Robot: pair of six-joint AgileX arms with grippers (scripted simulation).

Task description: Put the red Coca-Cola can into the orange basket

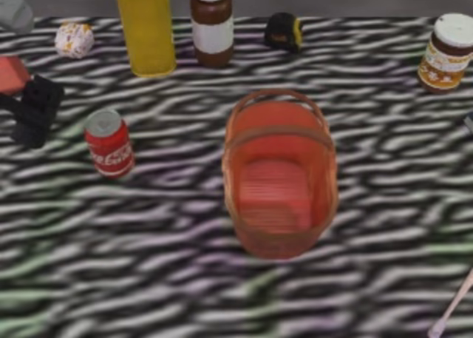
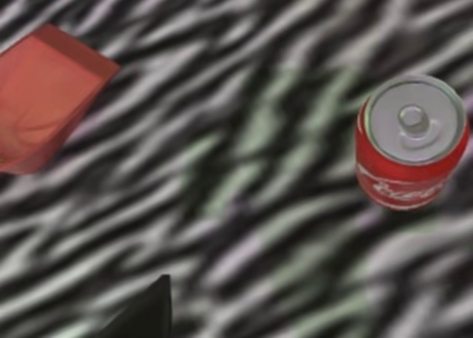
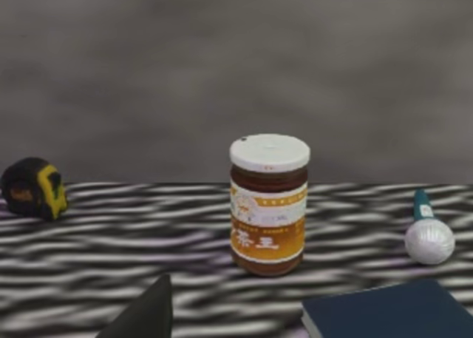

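- The red Coca-Cola can [image 1: 109, 143] stands upright on the striped counter [image 1: 148, 264] at the left of the top view, well apart from the orange basket [image 1: 279, 177] at centre.
- The left tool [image 1: 33, 110] is the dark shape at the left edge, just beside the can; whether its fingers are apart or together I cannot tell.
- For a good pick, I would centre over the silver top, close on the can's round sides, then lift high enough to pass the basket's arched handle.
- The left wrist view shows only a dark fingertip [image 2: 144, 316] at its lower edge.
- The right tool is not in the top view; it is possibly parked off to the right.
- A red block [image 2: 41, 97] is cut off at that frame's edge.
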